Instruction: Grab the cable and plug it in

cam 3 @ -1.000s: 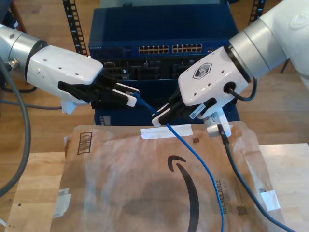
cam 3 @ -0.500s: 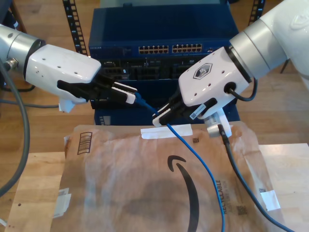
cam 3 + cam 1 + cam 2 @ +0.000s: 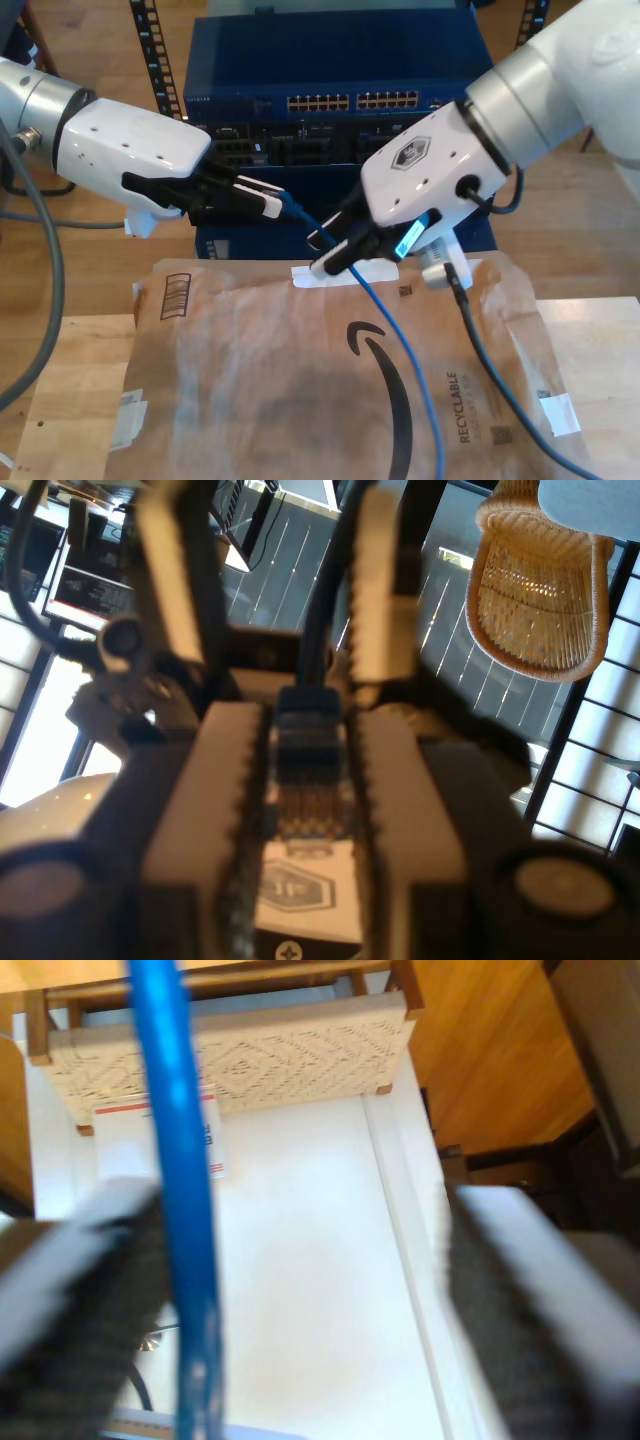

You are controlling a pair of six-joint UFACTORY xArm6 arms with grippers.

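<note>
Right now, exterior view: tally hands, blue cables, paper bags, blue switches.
Hands: 2 (my first hand, my second hand)
Blue cable: 1
Paper bag: 1
Blue switch: 1
Total: 5

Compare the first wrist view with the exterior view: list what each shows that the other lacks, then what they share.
First wrist view: a close look at the plug and its striped contact end between toothed pads, with a wicker hanging chair behind.
Exterior view: the blue network switch with its port rows, the brown paper mailer, and the cable trailing across it past my second gripper, whose jaws stand open.
Both: my first gripper shut on the plug.
</note>
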